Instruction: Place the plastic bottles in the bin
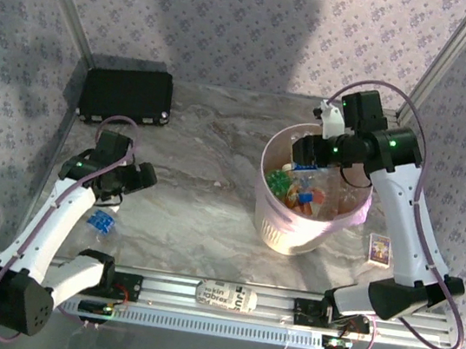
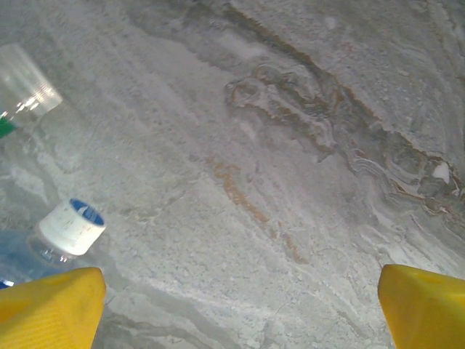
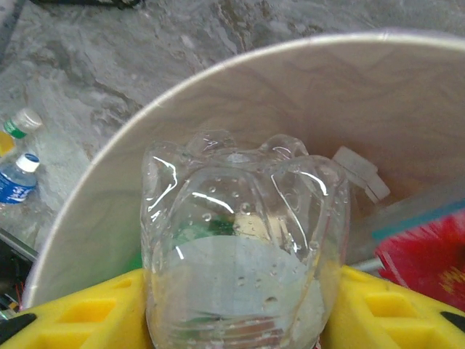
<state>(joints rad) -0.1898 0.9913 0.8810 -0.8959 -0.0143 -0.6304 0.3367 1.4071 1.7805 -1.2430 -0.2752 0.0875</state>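
The right gripper [image 3: 236, 313] is over the bin [image 1: 271, 226], jaws clamped on a clear bottle [image 3: 240, 218]. The bottle's lobed base points into the opening, inside the rim, and it is not yet released. The bin already carries a heap of bottles [image 1: 302, 192] reaching well up its height. The left gripper [image 2: 236, 309] hangs low over the bare desk [image 1: 210, 153], jaws spread wide and empty. A blue-labelled bottle [image 2: 62, 233] lies just beside one finger, and a second bottle with a clear cap [image 2: 25, 91] lies further off.

Risk one: a drop onto the crowded heap could bounce or come to rest against the rim. Risk two: the right wrist sits close to the rim, so a careless withdrawal could catch it and tip the bin. Risk three: the loose bottles lie beside the left arm's own link near the desk's left edge, which cramps the approach, and a nudge would likely roll them.

Open room is good across the middle of the desk. The black case [image 1: 126, 95] is well apart at the far corner. A small card [image 1: 379, 249] lies near the bin's right side.
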